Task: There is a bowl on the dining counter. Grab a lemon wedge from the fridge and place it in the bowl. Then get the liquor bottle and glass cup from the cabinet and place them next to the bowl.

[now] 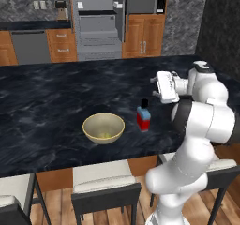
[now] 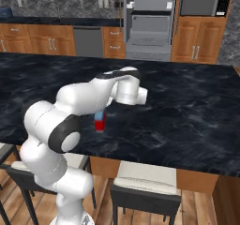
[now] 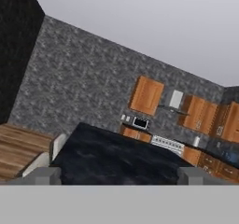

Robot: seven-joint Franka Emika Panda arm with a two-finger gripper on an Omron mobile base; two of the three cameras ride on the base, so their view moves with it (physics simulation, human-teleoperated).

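The olive-yellow bowl (image 1: 103,127) stands on the black dining counter (image 1: 51,102), with a small yellowish piece, seemingly the lemon wedge (image 1: 105,135), in its bottom. Just to its right stands the liquor bottle (image 1: 144,116), red with a blue band and a black cap; the arm partly covers this bottle (image 2: 99,122) in the right base view. My gripper (image 1: 154,87) hovers above and right of the bottle, apart from it. In the hand view the gripper (image 3: 119,174) is open and empty, its fingertips (image 3: 46,174) spread wide. The fridge (image 1: 98,20) at the back stands open. The glass cup is out of view.
White-seated stools (image 1: 105,179) line the counter's near edge beside the robot's base. Wooden cabinets (image 1: 145,34), a dishwasher panel (image 1: 30,46) and a microwave (image 2: 201,3) run along the back wall. Bare counter stretches left of the bowl and behind it.
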